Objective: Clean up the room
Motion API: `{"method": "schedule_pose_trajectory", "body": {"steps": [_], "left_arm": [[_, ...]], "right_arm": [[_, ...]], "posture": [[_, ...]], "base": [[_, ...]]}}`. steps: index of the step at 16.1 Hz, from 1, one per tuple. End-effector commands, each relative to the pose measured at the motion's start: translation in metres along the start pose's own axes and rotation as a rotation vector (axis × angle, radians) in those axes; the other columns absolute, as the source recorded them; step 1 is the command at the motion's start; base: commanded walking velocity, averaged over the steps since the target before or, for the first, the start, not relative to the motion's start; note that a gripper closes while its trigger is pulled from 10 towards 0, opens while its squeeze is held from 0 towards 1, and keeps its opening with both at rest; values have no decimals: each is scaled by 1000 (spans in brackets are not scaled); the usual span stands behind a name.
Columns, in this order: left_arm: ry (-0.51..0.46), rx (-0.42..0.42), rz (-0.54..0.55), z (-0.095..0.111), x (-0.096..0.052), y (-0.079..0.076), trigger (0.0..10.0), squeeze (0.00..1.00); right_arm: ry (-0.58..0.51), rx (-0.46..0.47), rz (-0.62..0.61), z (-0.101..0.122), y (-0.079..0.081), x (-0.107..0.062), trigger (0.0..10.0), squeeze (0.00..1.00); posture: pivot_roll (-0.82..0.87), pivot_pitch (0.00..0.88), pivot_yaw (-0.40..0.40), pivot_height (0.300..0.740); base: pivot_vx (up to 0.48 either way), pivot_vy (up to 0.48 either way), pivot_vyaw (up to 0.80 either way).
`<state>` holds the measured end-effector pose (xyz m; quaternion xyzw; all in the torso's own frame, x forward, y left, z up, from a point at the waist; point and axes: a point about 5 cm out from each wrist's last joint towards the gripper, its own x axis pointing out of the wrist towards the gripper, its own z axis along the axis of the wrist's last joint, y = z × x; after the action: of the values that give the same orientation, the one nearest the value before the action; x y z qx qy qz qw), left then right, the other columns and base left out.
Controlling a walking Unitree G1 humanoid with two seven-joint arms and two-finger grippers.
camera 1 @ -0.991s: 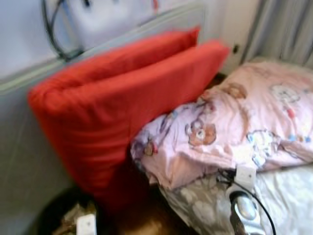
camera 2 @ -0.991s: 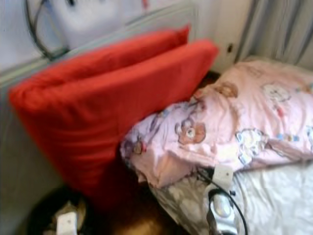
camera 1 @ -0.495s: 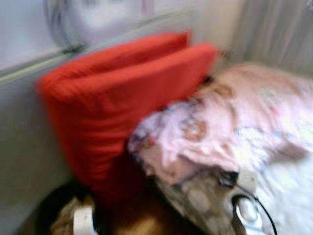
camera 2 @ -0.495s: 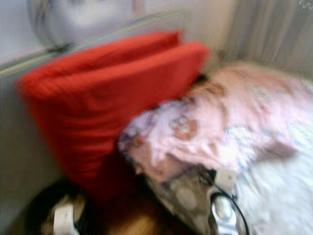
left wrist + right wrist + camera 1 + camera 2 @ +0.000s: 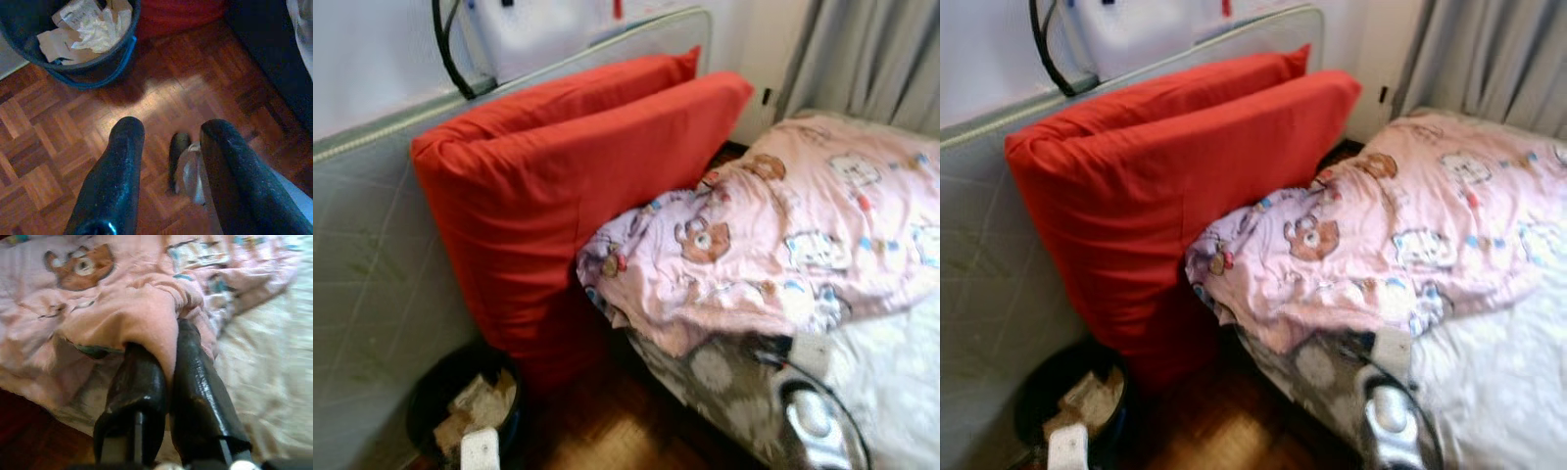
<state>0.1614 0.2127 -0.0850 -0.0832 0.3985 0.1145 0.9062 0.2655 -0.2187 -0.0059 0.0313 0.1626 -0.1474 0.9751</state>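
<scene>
Bedroom corner: pink blanket (image 5: 773,245) heaped on bed (image 5: 891,382), gripped by right hand (image 5: 168,357).
Right hand pinches a blanket fold. Left hand (image 5: 168,147) spread wide above parquet floor (image 5: 44,156), near paper-filled bin (image 5: 93,73). Red cushions (image 5: 558,186) lean beside bed.

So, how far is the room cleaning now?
Done: paper waste lies in the bin. In hand: the right gripper is shut on a fold of the pink bear-print duvet. Left: the duvet is bunched at the bed's edge; the left gripper, open, hovers above the parquet floor.
</scene>
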Motion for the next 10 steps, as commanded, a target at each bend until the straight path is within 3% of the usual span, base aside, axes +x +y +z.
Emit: {"method": "schedule_pose_trajectory", "body": {"steps": [1,7,10], "left_arm": [[6,19,10,1,0,5,10000,0],[10,22,7,2,0,4,10000,0],[19,28,10,1,0,5,10000,0]], "right_arm": [[-17,17,-13,5,2,2,10000,0],[-53,27,-77,15,-12,6,10000,0],[-120,28,-121,29,-17,9,10000,0]], "posture": [[-24,20,25,740],[-26,18,27,740],[-26,19,29,740]], "base": [[-251,0,0],[-248,0,0],[0,0,0]]}}
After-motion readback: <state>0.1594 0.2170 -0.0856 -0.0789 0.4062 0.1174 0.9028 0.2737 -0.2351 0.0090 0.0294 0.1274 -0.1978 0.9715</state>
